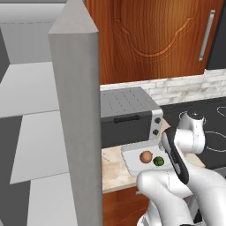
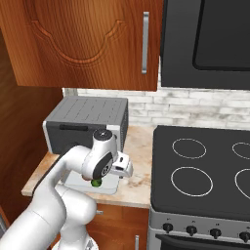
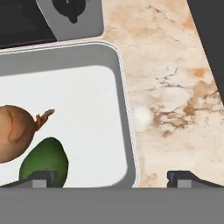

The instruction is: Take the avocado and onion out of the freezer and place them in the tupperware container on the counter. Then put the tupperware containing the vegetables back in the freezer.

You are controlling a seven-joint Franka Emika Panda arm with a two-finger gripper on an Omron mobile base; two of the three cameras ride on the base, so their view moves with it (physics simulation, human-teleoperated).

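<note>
The shallow pale grey-white rectangular tupperware container (image 3: 121, 87), smooth-walled with rounded corners and a low rim, rests on the beige speckled stone counter (image 3: 175, 87) near its front edge, just in front of the boxy grey toaster oven (image 1: 128, 114); the orange-brown round onion (image 3: 13, 131), with a dry papery tip, lies on the container's flat white floor; the dark green matte oval avocado (image 3: 46, 159) lies just beside the onion, nearer the container's right wall; the two-finger gripper (image 3: 111, 177) hangs above the container's right rim with its jaws released and spread wide, grasping nothing; the plain grey freezer (image 1: 75, 110) stands at the counter's left end, door swung open, pale grey flat shelves visible inside; the black stovetop (image 2: 205, 171) adjoins the counter's right edge.
</note>
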